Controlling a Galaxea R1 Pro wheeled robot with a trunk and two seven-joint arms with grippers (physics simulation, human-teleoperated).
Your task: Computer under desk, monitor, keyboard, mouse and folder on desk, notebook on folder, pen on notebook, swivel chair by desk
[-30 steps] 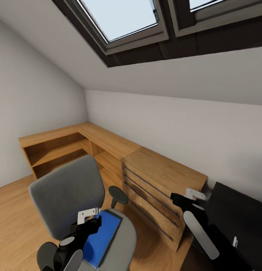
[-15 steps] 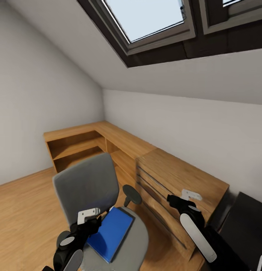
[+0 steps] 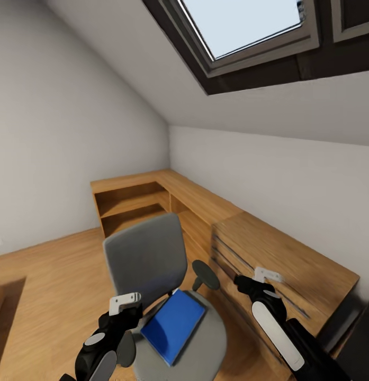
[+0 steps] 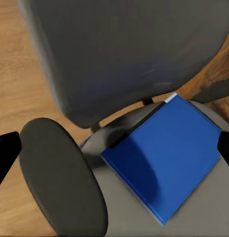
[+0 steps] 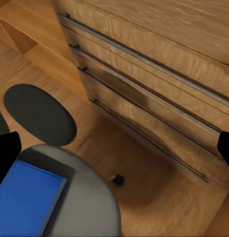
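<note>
A grey swivel chair (image 3: pixel 152 264) stands on a wooden floor (image 3: pixel 46 275) in an attic bedroom, just in front of the robot. A blue folder (image 3: pixel 173 325) lies flat on the chair's seat, slightly turned, with one corner toward the backrest. It sits just ahead of and a little to the right of the left gripper (image 3: pixel 123 309), and well to the left of the right gripper (image 3: pixel 258 280). The folder is probably there because it has not yet been moved; the task calls for it to go onto the desk.

Both arms are raised in front of the robot's body, forearms reaching forward and slightly inward. The left arm hovers well above the left side of the chair, beside one dark oval armrest (image 4: pixel 62 180). In the left wrist view, the folder (image 4: pixel 164 158) lies between the two dark fingertips at the picture's edges, so this gripper looks spread open and holds nothing. The right arm hangs between the chair and a wooden chest of drawers (image 3: pixel 290 275). Its wrist view looks down on the drawer fronts (image 5: pixel 154 84), the other armrest (image 5: pixel 40 113) and a corner of the folder (image 5: pixel 28 205); its fingertips also sit far apart at the edges, open and empty.

Beyond the chair, a low wooden shelf unit (image 3: pixel 136 206) runs along the wall under a sloped ceiling with a skylight (image 3: pixel 242 26).
</note>
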